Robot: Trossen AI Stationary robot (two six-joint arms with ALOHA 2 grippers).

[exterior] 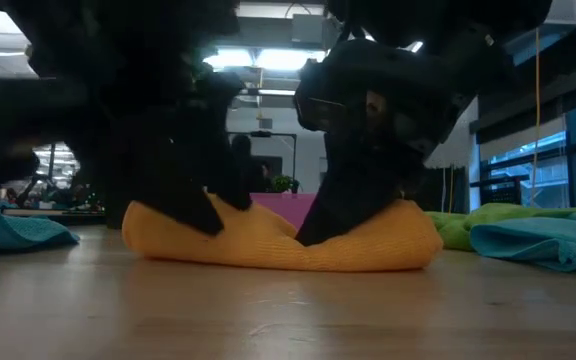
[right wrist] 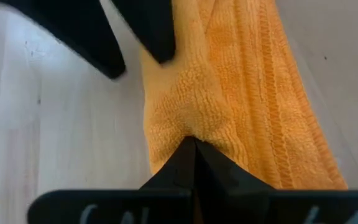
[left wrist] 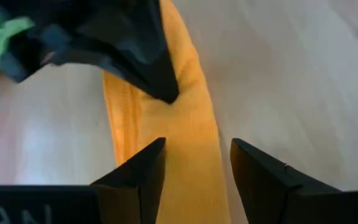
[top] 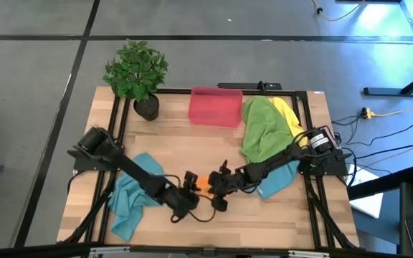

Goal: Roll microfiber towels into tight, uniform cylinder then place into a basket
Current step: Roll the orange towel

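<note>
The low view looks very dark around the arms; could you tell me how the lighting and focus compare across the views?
Low view: the arms are black silhouettes against bright ceiling lights, while the orange towel stays lit. Left wrist view: pale glare on the table, and the near fingers look soft. Right wrist view: towel weave is crisp. High view: evenly lit, with a bright patch on the floor at upper right.
</note>
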